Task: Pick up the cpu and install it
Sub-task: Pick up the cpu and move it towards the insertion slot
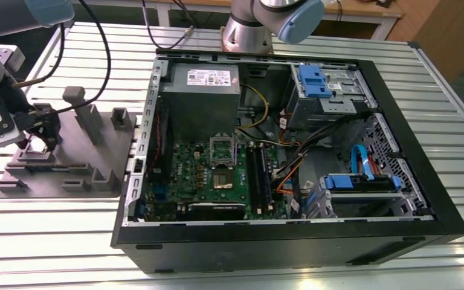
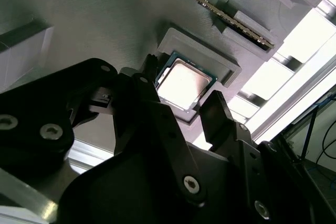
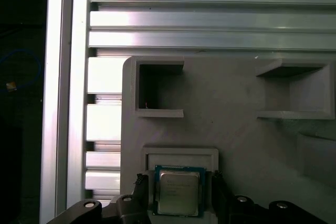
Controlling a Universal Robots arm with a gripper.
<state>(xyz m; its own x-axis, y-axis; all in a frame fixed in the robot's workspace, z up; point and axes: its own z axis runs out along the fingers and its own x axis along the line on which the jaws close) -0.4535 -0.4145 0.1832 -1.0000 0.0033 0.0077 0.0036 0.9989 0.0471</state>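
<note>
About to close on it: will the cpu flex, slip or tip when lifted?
Probably stiff: the cpu is a flat, metal-topped square. Likely light, being thin. Its shiny top may be slippery; the open end effector straddles its edges, which looks safer.

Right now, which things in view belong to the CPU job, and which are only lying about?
Belonging: the cpu, lying in its seat on the grey holder; the open gripper, straddling it; the socket on the motherboard.
Lying about: power supply box; blue drive cage; blue cable.
</note>
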